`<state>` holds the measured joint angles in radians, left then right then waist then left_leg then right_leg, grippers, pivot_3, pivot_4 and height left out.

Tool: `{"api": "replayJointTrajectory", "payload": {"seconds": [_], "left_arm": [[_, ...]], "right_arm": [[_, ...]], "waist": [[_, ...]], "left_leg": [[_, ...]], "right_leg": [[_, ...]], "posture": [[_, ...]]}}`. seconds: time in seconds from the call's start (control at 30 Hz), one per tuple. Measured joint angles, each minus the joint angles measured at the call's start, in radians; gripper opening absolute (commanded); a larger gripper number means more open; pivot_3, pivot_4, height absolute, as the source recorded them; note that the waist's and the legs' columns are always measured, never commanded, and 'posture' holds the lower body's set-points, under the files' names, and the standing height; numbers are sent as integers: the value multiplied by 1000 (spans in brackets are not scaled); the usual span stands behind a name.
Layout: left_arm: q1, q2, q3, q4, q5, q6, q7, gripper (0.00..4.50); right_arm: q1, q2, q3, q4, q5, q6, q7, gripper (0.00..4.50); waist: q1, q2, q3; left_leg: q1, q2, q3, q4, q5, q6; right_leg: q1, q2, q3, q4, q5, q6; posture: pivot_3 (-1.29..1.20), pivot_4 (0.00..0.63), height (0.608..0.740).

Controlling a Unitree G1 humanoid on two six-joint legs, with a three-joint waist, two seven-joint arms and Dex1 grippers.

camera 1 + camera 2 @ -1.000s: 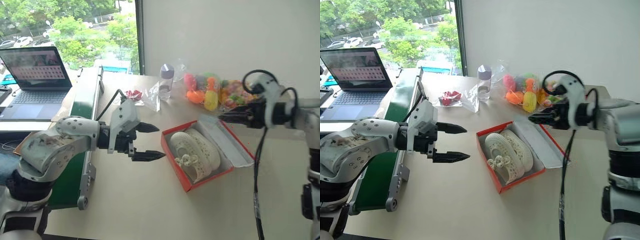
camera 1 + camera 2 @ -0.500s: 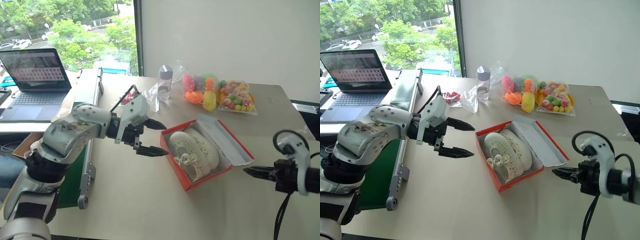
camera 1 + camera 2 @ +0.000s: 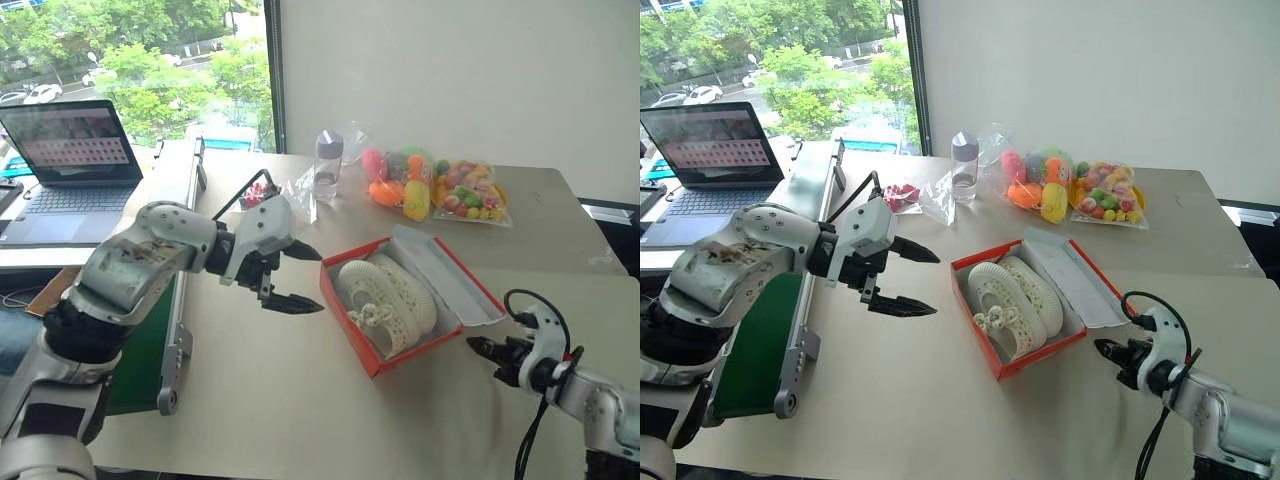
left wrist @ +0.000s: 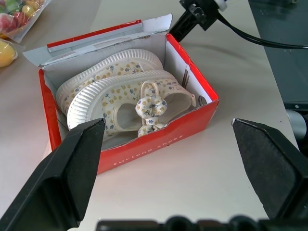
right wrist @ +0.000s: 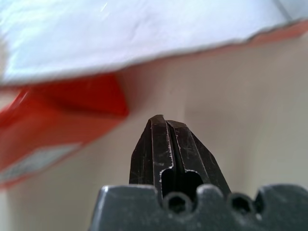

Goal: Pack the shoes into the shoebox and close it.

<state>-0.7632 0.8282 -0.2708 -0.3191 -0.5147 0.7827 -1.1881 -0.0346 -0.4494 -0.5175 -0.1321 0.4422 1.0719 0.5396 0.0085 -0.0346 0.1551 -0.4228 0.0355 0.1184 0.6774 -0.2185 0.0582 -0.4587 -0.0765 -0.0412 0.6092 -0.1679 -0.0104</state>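
You had the shoebox (image 3: 372,345) sitting open in the middle of the worktop (image 3: 300,400), both shoes (image 4: 125,94) lying side by side inside it — cream with a small flower print and a bow. Faint white lettering ran along the red front wall, too blurred to read. The lid (image 3: 450,285) lay folded back, white inside up. Your left pincer (image 3: 296,279) hung wide open and empty just beside the box; your right pincer (image 3: 1102,349) was pressed shut on nothing, low near the lid's edge.
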Motion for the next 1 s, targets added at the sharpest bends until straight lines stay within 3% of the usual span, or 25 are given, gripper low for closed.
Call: {"api": "replayJointTrajectory", "payload": {"seconds": [0.27,0.4,0.57,0.73,0.9,1.0], "left_arm": [[3,46,39,-29,-2,54,6,4500],[23,96,42,-42,0,65,-2,4500],[46,130,58,-66,-2,73,-3,4500],[62,137,59,-75,-2,74,-2,4500],[62,150,59,-83,-2,78,-1,4500],[66,158,60,-85,-2,90,2,4500]], "right_arm": [[-141,98,-98,341,37,-314,-44,68],[-173,118,-158,373,124,-395,-25,68],[-147,82,-211,226,290,-396,48,68],[-86,8,-225,-26,552,-256,109,68],[-66,-57,-153,-158,713,-155,113,68],[-71,-77,-102,-167,731,-146,108,68]], "waist": [[-6,1,1],[-12,4,2],[-10,7,4],[-9,8,5],[-11,8,5],[-7,8,5]], "left_leg": [[1,-1,0,0,2,4],[1,-1,0,0,2,4],[1,-1,0,0,2,4],[2,0,0,0,2,4],[3,-1,0,0,1,1],[2,-1,-1,0,1,2]], "right_leg": [[1,0,1,1,0,1],[1,0,2,1,0,1],[1,0,2,1,0,1],[2,0,2,2,0,1],[2,0,2,1,0,1],[2,0,2,1,0,1]], "posture": [[0,150,740],[0,150,740],[0,150,740],[0,150,740],[0,150,740],[0,150,740]]}}
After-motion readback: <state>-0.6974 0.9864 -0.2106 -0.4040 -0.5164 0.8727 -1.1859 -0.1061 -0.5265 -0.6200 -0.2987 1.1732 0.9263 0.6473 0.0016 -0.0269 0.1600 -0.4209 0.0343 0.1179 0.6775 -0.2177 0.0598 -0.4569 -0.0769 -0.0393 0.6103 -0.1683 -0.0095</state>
